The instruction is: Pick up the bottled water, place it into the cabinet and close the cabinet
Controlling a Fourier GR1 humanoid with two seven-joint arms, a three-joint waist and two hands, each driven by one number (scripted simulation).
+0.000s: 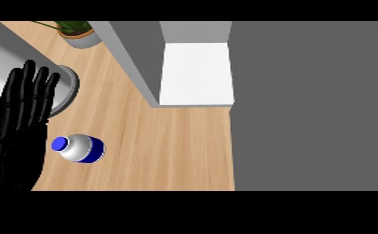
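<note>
Left hand at the view's left edge, fingers straight and up, holding nothing. Right hand not in view. Bottled water stands upright on the wooden bench, just right of the left hand's palm, near it but apart; blue cap and blue band visible from above. Cabinet is well to the right of the hand and beyond its fingertips, open, white floor inside showing. Grey round object, partly hidden, sits just right of the fingers. Potted plant lies beyond the fingertips, by the cabinet's left wall.
</note>
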